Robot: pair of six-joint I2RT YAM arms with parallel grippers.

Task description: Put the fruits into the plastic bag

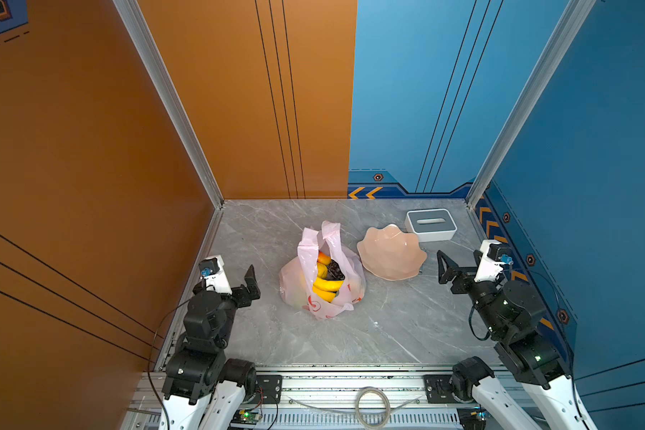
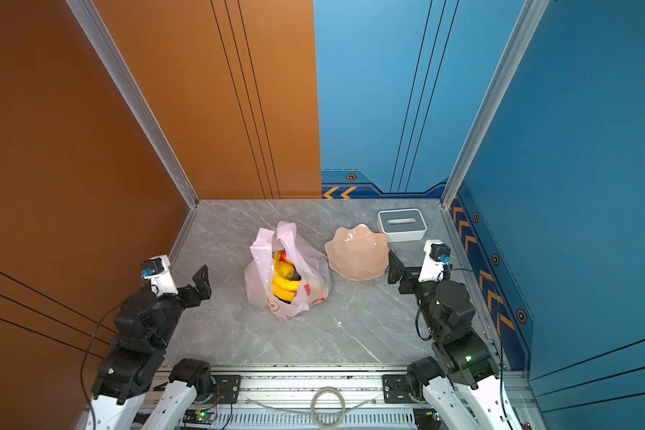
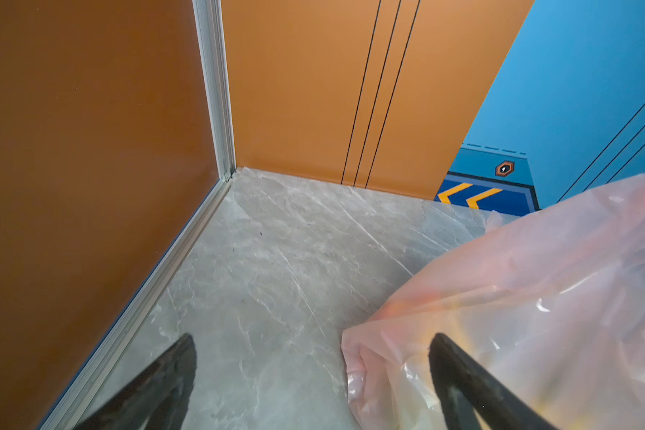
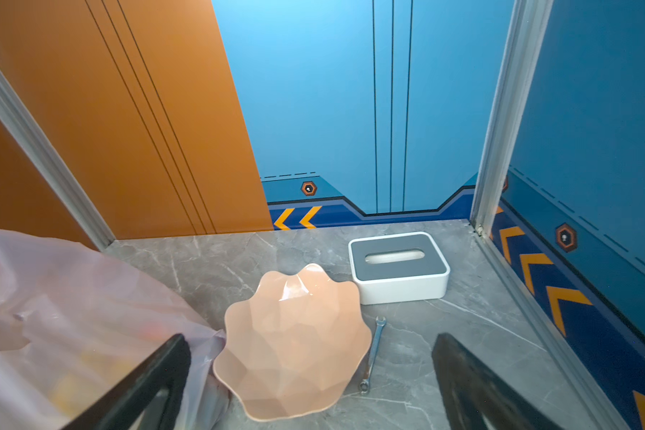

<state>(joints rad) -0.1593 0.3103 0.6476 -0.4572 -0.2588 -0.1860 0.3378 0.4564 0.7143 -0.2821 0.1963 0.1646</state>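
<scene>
Top views: I see the plastic bag loaded.
Inside lie the banana bunch and grapes; my left gripper and right gripper stand spread wide, holding nothing.

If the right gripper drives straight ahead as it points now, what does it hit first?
Hard to say: the tilt of the right gripper and its height over the rim of the peach bowl are unclear. The wrench sits beside it.

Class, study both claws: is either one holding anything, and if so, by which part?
Nothing is held. The left claw and the right claw both stand open and empty, away from the plastic bag with the fruits inside.
</scene>
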